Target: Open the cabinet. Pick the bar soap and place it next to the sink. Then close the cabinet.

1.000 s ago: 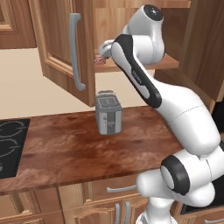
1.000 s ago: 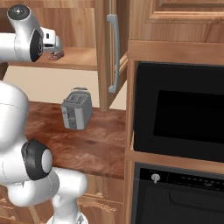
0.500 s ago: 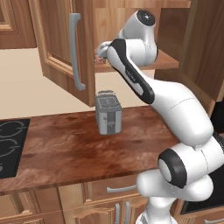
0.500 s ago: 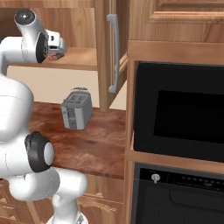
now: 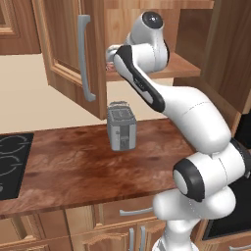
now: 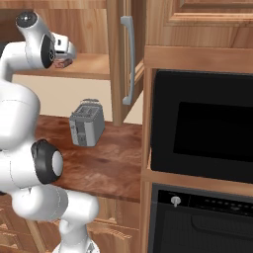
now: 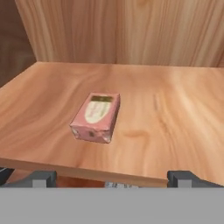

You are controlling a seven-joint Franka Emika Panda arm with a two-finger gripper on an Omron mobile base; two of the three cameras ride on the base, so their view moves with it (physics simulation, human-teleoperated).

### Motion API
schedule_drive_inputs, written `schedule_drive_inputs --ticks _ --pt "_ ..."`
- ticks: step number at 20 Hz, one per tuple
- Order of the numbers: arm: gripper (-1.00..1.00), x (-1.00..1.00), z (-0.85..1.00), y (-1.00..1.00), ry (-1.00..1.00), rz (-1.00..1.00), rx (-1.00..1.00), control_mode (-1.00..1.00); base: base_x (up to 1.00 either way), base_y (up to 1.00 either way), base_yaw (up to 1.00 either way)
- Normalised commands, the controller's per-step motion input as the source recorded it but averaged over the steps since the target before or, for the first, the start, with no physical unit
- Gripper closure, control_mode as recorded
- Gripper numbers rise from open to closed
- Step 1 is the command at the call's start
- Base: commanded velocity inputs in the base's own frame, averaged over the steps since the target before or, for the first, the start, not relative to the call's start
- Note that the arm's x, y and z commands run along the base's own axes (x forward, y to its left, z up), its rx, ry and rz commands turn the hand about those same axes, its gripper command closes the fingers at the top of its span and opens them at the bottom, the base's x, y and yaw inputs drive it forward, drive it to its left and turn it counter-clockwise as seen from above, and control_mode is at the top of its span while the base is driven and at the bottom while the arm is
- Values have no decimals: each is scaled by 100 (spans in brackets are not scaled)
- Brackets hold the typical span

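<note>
The cabinet (image 5: 68, 49) hangs open, both doors swung out, the right door (image 6: 118, 59) showing its grey bar handle. The bar soap (image 7: 96, 117), a small pinkish-red block, lies flat on the cabinet's bottom shelf (image 7: 175, 113). My gripper (image 7: 113, 178) is open at the shelf's front edge, its fingertips (image 7: 43, 178) wide apart and short of the soap, touching nothing. From the right base view the gripper (image 6: 66, 55) hovers just short of the bar soap (image 6: 63, 63). The sink is out of view.
A grey toaster (image 5: 121, 128) stands on the brown counter (image 5: 73, 166) below the cabinet. A black stove top (image 5: 12, 157) lies at the counter's left end. A built-in black microwave (image 6: 202, 128) and oven (image 6: 197, 222) fill the right side.
The arm's lower elbow joint has risen and the hand has edged a little closer to the shelf. The soap has stayed put and the jaws have stayed wide.
</note>
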Motion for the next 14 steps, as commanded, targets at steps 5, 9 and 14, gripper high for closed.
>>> schedule_drive_inputs --ticks 5,9,14 --pt "-100 0 0 16 0 0 2 -100 0 0 0" --pt "-100 7 0 8 0 0 0 -100 0 0 0" --pt "-100 17 -4 1 0 0 0 -100 0 0 0"
